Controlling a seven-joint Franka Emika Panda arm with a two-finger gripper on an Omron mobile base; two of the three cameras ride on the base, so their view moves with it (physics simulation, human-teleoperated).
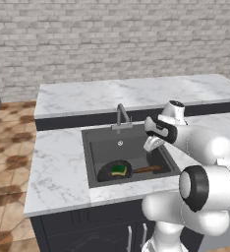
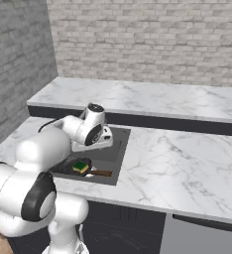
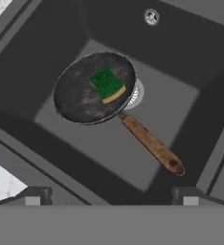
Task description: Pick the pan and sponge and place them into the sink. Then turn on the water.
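Observation:
The dark-grey sink [image 1: 91, 153] [image 2: 116, 149] [image 3: 42, 43] holds the black pan [image 1: 107, 173] [image 2: 74, 165] [image 3: 78, 98] on its floor. The pan's brown handle [image 1: 147, 169] [image 3: 152, 145] points to the sink's right side. The yellow and green sponge [image 1: 118, 170] [image 2: 80, 167] [image 3: 107, 85] lies inside the pan. My gripper [image 1: 151, 144] [image 2: 96, 145] [image 3: 111, 198] hangs open and empty above the basin's right part, well clear of the pan. The grey curved faucet [image 1: 122, 116] stands at the back rim; water is out of view.
White marble counter [image 1: 58, 167] [image 2: 187, 163] surrounds the sink, with a raised marble ledge [image 1: 136, 93] behind it and a brick wall beyond. A silver drain [image 3: 136, 94] peeks from under the pan. An overflow fitting [image 3: 151, 17] sits on the basin's back wall.

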